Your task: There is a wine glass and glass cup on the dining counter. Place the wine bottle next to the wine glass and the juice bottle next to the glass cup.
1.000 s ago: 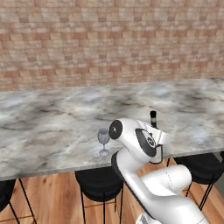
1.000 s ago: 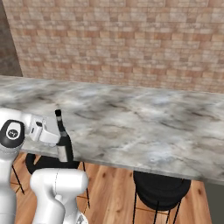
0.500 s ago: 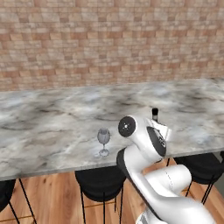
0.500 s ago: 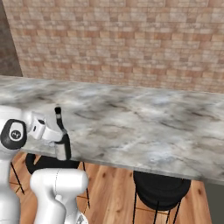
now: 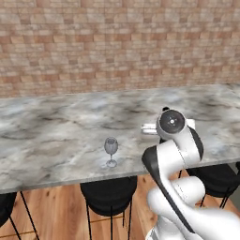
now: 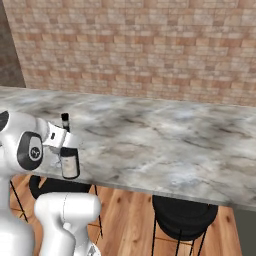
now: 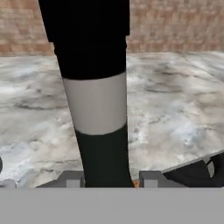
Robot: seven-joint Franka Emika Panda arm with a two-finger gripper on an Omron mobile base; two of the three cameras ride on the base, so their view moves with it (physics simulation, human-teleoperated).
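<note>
While the gripper [image 7: 108, 180] pinches it, wine bottle [image 7: 97, 100] stands between both fingers [image 7: 70, 179], center frame, above counter [image 7: 175, 109].

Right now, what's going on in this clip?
The white robot arm has its jaws shut on the slim dark wine bottle with a pale grey label, holding it upright at the near edge of the long grey-veined marble dining counter. The small clear stemmed wine glass stands on that counter, to the left of the arm in the left base view. The bottle is not yet set down beside the glass.
</note>
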